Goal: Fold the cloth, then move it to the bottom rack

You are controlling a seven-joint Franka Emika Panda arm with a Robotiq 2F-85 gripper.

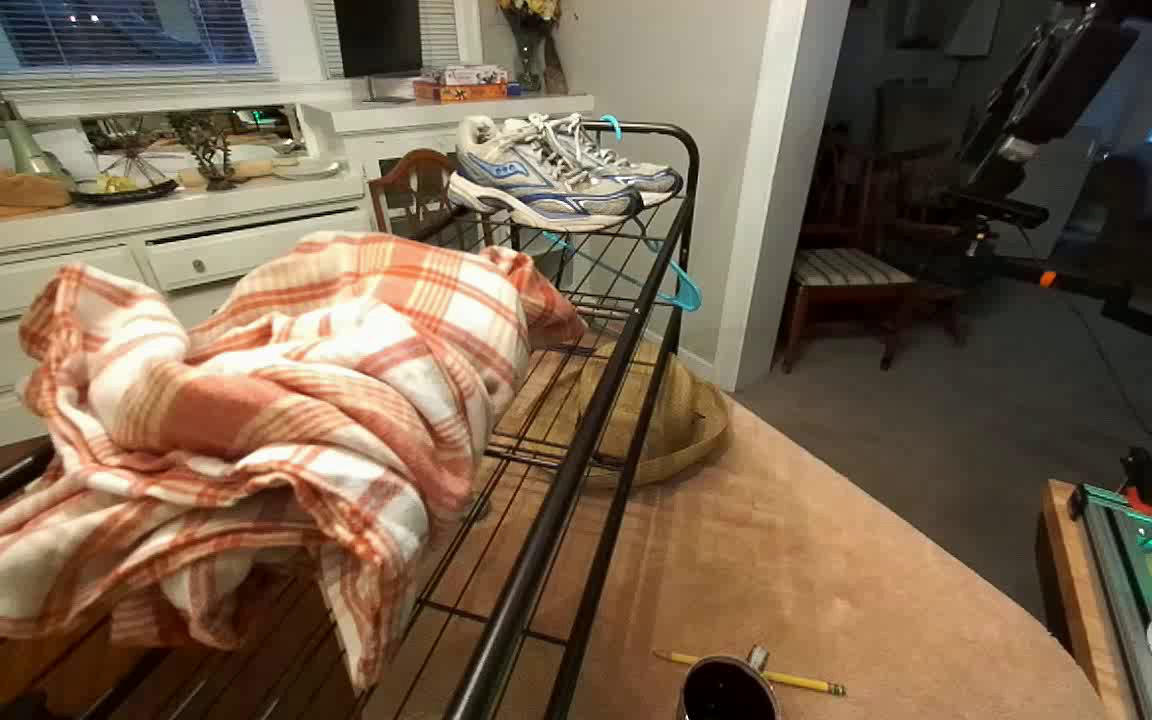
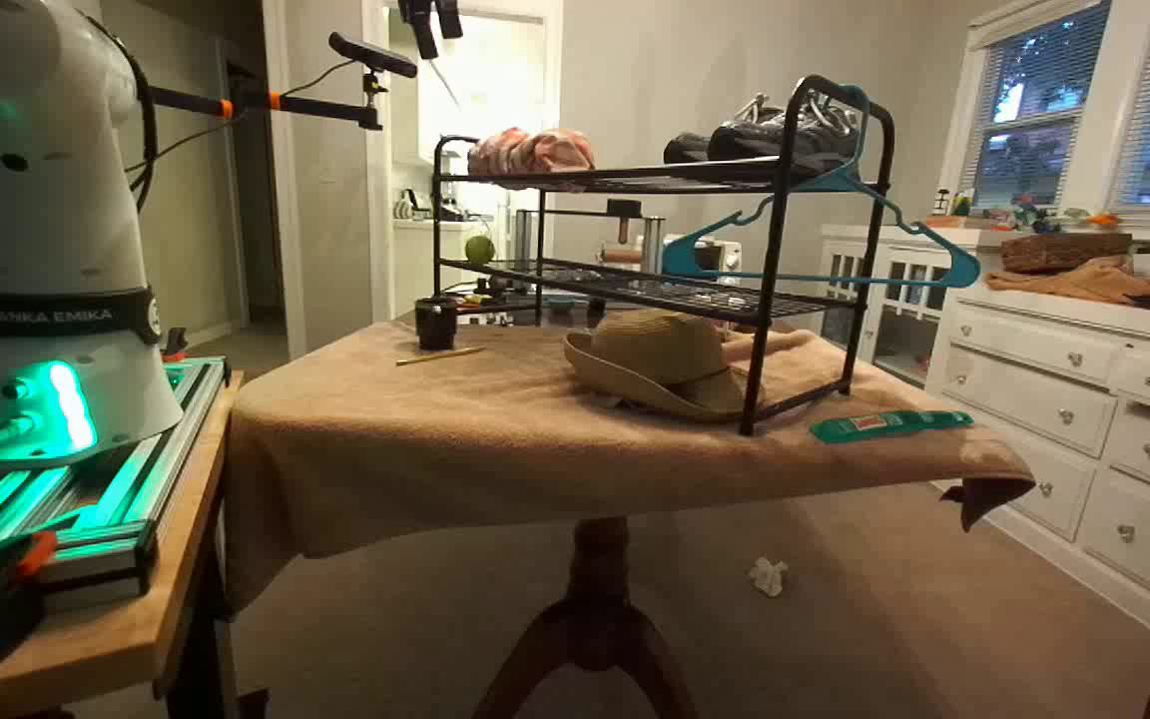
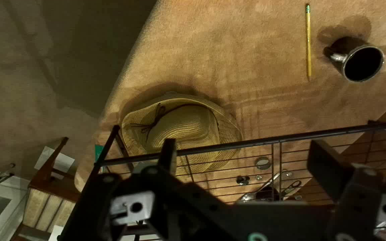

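Note:
The orange and white plaid cloth (image 1: 306, 400) lies bunched and crumpled on the upper wire tier of the black shelf, with corners hanging over. It also shows in an exterior view (image 2: 532, 152) at the far end of that tier; it is out of view in the wrist view. The bottom rack (image 2: 715, 297) is the lower wire tier, under the cloth's tier. My gripper (image 3: 246, 154) is open with nothing between its fingers in the wrist view, over the shelf's long rail. In an exterior view its fingertips (image 2: 432, 25) show at the top edge, above and apart from the cloth.
Sneakers (image 1: 556, 175) sit on the upper tier's other end. A blue hanger (image 2: 825, 278) hangs at that end. A straw hat (image 2: 655, 355) lies under the shelf. A dark mug (image 3: 360, 62) and a pencil (image 3: 308, 43) are on the table before the shelf.

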